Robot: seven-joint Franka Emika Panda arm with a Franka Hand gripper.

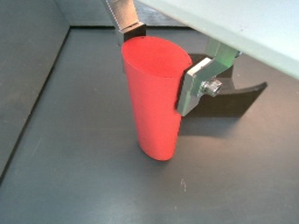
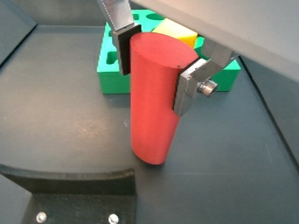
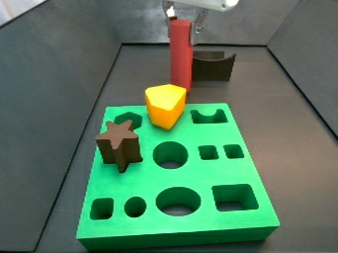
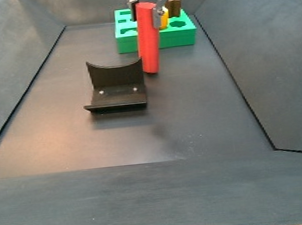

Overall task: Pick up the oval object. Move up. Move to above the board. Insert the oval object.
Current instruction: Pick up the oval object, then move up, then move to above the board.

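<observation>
The oval object [image 1: 152, 96] is a tall red peg standing upright on the dark floor, between the fixture and the board. It shows in both wrist views [image 2: 152, 109] and both side views [image 3: 179, 54] [image 4: 149, 46]. My gripper [image 1: 162, 61] [image 2: 156, 68] comes down over its top, and the two silver fingers press its opposite sides near the rim. The gripper also shows in the side views [image 3: 181, 18] [image 4: 148, 9]. The green board [image 3: 172, 229] [image 2: 111, 80] [image 4: 176, 34] lies flat beside the peg, with several cut-out holes.
A short yellow-orange block [image 3: 164, 105] [image 2: 176, 33] and a dark brown star block [image 3: 119, 141] stand in the board. The dark fixture [image 4: 115, 85] [image 1: 228, 98] [image 3: 211, 64] stands on the floor close to the peg. Sloping grey walls enclose the floor.
</observation>
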